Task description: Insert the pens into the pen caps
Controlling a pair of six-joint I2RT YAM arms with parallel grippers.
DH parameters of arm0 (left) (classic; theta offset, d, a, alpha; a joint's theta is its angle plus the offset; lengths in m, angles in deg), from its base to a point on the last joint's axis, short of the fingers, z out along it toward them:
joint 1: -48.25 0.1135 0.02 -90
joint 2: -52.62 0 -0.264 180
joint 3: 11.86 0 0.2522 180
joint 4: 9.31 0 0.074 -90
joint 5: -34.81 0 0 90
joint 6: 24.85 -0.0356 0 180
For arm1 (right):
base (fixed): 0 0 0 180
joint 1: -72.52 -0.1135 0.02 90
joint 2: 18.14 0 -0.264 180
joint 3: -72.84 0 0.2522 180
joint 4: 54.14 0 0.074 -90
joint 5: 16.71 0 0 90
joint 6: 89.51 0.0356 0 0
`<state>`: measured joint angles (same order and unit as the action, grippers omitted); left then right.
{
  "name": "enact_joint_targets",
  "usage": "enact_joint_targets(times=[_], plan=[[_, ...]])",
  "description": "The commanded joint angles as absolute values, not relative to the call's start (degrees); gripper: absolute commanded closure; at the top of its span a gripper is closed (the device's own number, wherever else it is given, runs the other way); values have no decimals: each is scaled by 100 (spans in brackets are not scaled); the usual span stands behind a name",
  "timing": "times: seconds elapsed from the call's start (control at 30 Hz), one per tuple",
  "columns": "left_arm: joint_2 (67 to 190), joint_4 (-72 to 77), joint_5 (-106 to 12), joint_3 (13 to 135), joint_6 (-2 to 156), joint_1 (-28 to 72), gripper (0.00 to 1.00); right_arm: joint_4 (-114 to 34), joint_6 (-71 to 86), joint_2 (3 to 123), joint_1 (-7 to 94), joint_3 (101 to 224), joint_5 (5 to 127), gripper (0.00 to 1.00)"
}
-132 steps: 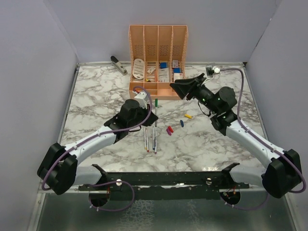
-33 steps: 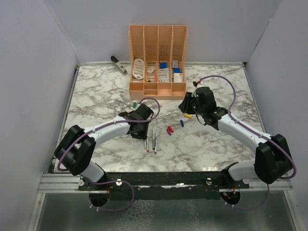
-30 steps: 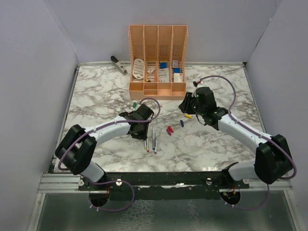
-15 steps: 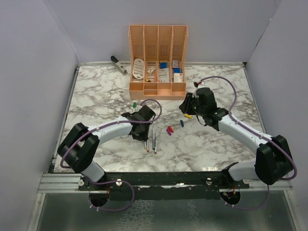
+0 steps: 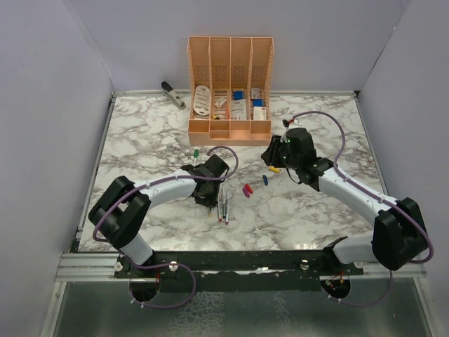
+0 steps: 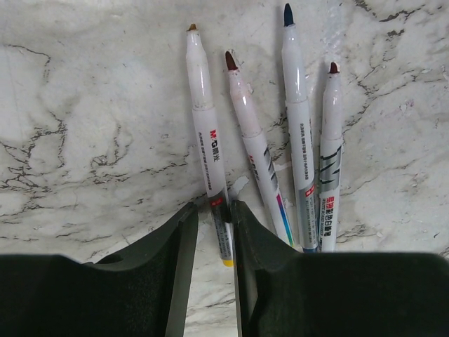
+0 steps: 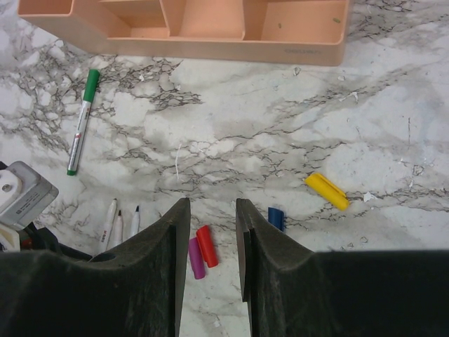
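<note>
Left arm [image 5: 161, 188] has crept to the right over the last half second; right arm [image 5: 344, 184] hasn't budged. Left jaws sit narrowly apart astride the tail of the yellow-ended pen [image 6: 203, 119], with a sliver of daylight on one side, so I reckon it's not pinched yet. Right jaws are partly open and empty over the red cap [image 7: 206, 246] and purple cap [image 7: 195, 258]. Three more pens [image 6: 302, 119] lie just beside on the worktop [image 6: 91, 126]. I'd close square on that barrel, lift level, and send the right to the yellow cap [image 7: 326, 191].

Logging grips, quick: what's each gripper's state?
Left gripper: narrowly open, straddling a pen at its back end, not clamped.
Right gripper: open, holding nothing.
</note>
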<state>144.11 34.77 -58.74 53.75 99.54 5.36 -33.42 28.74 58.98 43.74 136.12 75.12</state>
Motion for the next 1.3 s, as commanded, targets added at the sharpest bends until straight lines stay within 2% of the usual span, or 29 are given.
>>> enact_joint_targets(times=[0.0, 0.4, 0.6, 1.0, 1.27], plan=[[14572, 3474, -5939, 5393, 9959, 495, 71, -3335, 2899, 5762, 4352, 13559, 7628, 68], [14784, 3460, -6114, 5430, 9842, 495, 72, -3184, 2895, 5744, 4353, 13597, 8174, 68], [14947, 3465, -6067, 5440, 9784, 494, 79, -3036, 2888, 5698, 4361, 13694, 8431, 68], [15433, 3727, -5598, 5456, 9456, 517, 79, -2836, 2940, 5585, 4365, 13796, 8612, 68], [15567, 3973, -5658, 5597, 9294, 572, 74, -2858, 2966, 5492, 4360, 13733, 8599, 68]])
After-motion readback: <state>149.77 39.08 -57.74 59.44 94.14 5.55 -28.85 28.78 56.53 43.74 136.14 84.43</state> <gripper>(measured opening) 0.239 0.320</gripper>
